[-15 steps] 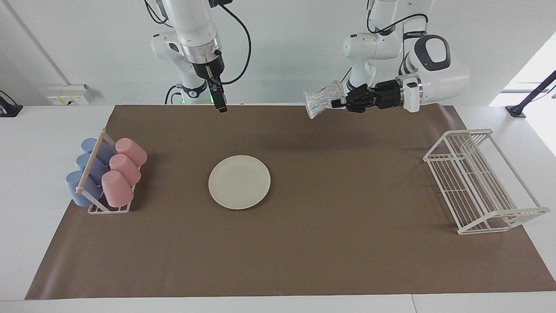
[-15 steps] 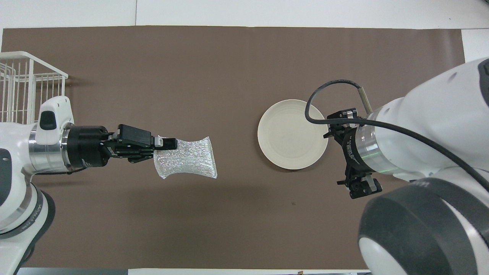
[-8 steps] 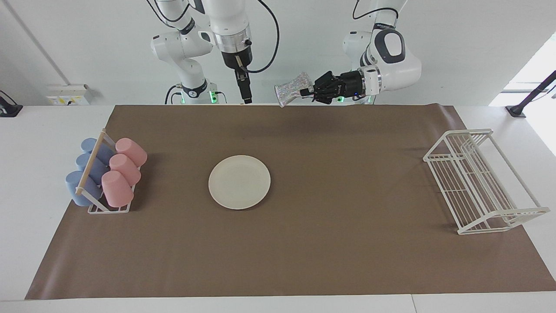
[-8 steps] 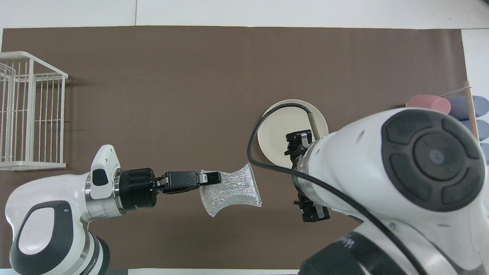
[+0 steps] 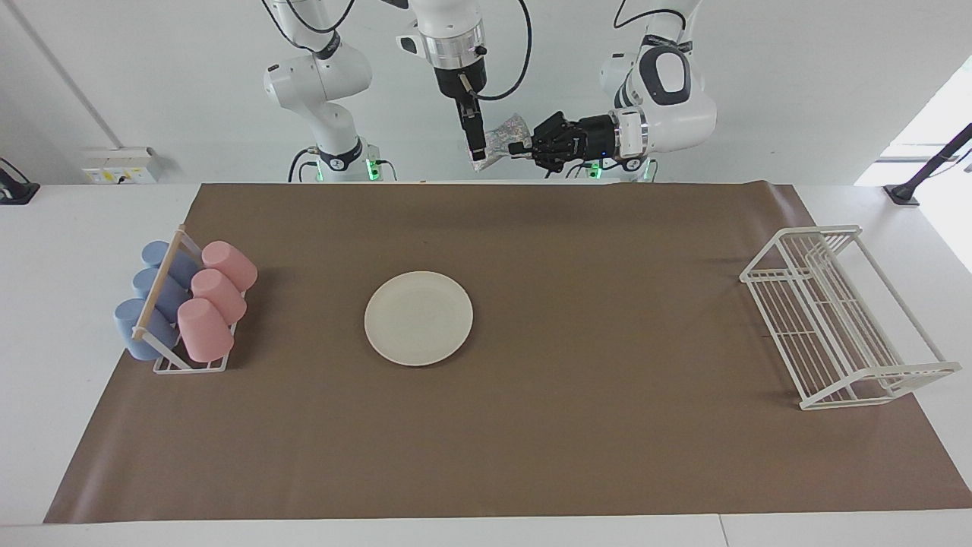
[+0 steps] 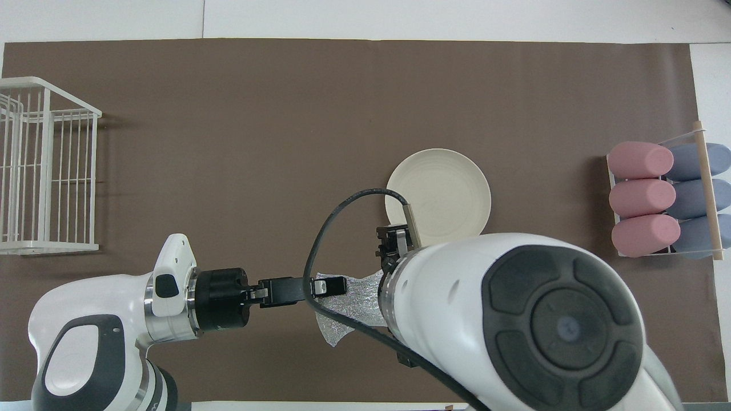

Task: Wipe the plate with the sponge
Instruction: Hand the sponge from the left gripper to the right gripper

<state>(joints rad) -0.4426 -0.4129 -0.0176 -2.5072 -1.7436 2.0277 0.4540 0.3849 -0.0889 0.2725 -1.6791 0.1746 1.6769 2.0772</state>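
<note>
The cream-white plate [image 5: 418, 318] lies flat on the brown mat near the middle; it also shows in the overhead view [image 6: 440, 197]. The silvery mesh sponge [image 5: 503, 135] is held up in the air over the mat's edge nearest the robots, not over the plate. My left gripper [image 5: 519, 147] lies level and is shut on one end of the sponge [image 6: 349, 305]. My right gripper [image 5: 476, 152] hangs tip down at the sponge's free end; I cannot tell whether it touches. In the overhead view the right arm hides its own gripper and part of the sponge.
A rack of pink and blue cups [image 5: 182, 304] lies toward the right arm's end of the mat [image 6: 662, 200]. A white wire rack [image 5: 843, 319] stands toward the left arm's end [image 6: 40, 165].
The left gripper has carried the sponge toward the right arm's end. The right gripper has swung toward the sponge, and now stands at its free end.
</note>
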